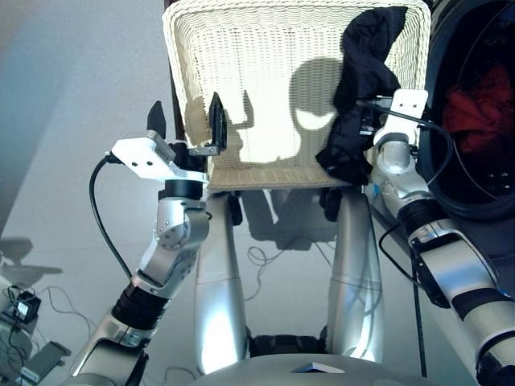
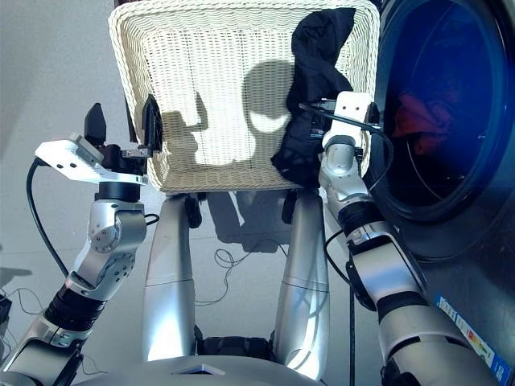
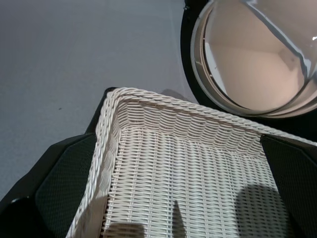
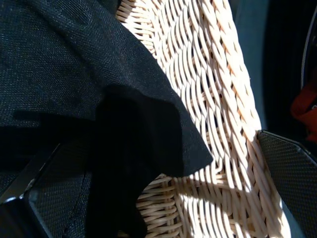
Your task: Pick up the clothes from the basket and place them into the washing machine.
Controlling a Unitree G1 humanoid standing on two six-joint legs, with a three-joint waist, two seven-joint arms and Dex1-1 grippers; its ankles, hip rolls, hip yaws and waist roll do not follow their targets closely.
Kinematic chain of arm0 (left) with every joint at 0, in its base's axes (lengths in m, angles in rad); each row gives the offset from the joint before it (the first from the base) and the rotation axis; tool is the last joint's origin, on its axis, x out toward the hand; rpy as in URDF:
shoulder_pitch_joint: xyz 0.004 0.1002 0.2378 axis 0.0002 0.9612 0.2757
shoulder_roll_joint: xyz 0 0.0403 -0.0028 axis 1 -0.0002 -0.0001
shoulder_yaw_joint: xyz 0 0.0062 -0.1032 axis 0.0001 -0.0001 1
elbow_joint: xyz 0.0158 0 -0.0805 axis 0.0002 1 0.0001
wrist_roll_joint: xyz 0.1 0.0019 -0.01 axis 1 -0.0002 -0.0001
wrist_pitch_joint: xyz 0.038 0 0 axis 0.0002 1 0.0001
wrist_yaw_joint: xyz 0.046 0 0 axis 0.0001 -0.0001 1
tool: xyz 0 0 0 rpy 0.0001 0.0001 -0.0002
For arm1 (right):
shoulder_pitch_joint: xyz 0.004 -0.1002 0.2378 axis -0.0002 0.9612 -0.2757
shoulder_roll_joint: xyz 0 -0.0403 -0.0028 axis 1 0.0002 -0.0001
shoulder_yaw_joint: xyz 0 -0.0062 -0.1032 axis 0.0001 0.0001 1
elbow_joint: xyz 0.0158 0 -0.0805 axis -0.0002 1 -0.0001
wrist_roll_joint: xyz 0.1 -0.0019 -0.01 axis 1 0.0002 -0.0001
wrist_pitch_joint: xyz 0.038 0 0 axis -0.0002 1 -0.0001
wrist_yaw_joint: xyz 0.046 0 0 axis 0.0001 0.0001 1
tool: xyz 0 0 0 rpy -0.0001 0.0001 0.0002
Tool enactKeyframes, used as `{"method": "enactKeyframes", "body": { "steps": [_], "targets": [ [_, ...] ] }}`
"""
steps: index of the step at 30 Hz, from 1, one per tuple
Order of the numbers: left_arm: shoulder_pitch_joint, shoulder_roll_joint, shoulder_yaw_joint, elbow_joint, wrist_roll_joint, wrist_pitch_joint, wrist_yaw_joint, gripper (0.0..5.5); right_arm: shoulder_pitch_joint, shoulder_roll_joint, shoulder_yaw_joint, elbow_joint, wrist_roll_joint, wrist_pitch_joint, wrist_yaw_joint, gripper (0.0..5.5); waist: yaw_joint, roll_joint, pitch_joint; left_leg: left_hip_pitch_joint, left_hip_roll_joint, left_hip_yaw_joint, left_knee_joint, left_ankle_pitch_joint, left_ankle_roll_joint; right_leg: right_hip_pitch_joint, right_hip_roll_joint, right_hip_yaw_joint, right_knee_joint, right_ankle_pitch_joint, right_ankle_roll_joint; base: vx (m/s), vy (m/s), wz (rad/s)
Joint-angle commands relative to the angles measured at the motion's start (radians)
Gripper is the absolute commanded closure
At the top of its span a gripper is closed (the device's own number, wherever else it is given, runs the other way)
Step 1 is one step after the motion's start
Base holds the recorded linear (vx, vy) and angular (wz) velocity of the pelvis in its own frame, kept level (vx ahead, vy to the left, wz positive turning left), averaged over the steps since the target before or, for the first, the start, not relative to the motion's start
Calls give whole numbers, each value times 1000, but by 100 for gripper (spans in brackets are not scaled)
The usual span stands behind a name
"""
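A soft black garment (image 1: pixel 362 88) drapes over the woven cream basket (image 1: pixel 265 80) by the right gripper (image 4: pixel 163 163), spread wide, clasping nothing. The left gripper (image 1: pixel 187 122) straddles the basket's rim, gaping.

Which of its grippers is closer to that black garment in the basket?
The right gripper, right at the black garment. The left gripper is at the basket's opposite corner.

Both arms are silver metal with black joint bands. Behind the left claw (image 1: pixel 187 123) sits a white plate with small holes and a looping black cable. Behind the right claw (image 4: pixel 163 198), black cables cross a white bracket; finger pads (image 4: pixel 292 173) are black, textured.
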Motion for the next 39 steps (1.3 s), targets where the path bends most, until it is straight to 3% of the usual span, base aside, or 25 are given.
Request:
{"method": "enactKeyframes", "body": {
  "steps": [1, 6, 14, 15, 21, 35, 39],
  "targets": [
    [-15, 14, 16, -81, 50, -60, 25, 0, 14, 116, 75, -143, -108, -9, 10, 0, -7, 14, -14, 9, -6, 12, 84, -140, 48, 7, 0, 34, -140, 73, 68, 0, 0, 0],
    [-5, 18, 35, -93, 72, -56, 49, 0, 41, 112, 94, -337, -258, 16, -11, 0, -21, -7, -14, 11, -1, 16, 83, -142, 51, 8, 5, 41, -152, 80, 69, 0, 0, 0],
    [10, 19, 55, -105, 85, -55, 69, 0, 78, 127, 99, -427, -385, 56, -23, 0, -33, -20, -14, 13, 0, 16, 84, -144, 52, 13, 7, 44, -159, 78, 69, -12, 1, 4],
    [3, 20, 67, -112, 95, -49, 78, 0, 81, 123, 94, -468, -425, 66, -27, 0, -39, -24, -14, -12, 0, 17, 70, -109, 55, -12, 11, 46, -176, 113, 66, -84, 6, 37],
    [18, 19, 78, -129, 115, -43, 99, 0, 115, 133, 88, -522, -507, 96, -48, 0, -47, -33, -14, -14, 4, 13, 78, -115, 55, -10, 12, 46, -175, 112, 65, -14, 1, 4],
    [2, 26, 62, -144, 111, -47, 112, 0, 67, 132, 14, -379, -464, 131, -139, 0, -44, -30, -14, -22, 2, 17, 78, -109, 59, -15, 16, 49, -184, 127, 63, 0, 0, 0],
    [-18, 23, 47, -153, 95, -60, 99, 0, 20, 122, -11, -250, -399, 120, -148, 0, -34, -25, -14, -32, -2, 10, 97, -114, 59, -23, 19, 50, -169, 122, 65, 0, 0, 0]
  ]
}}
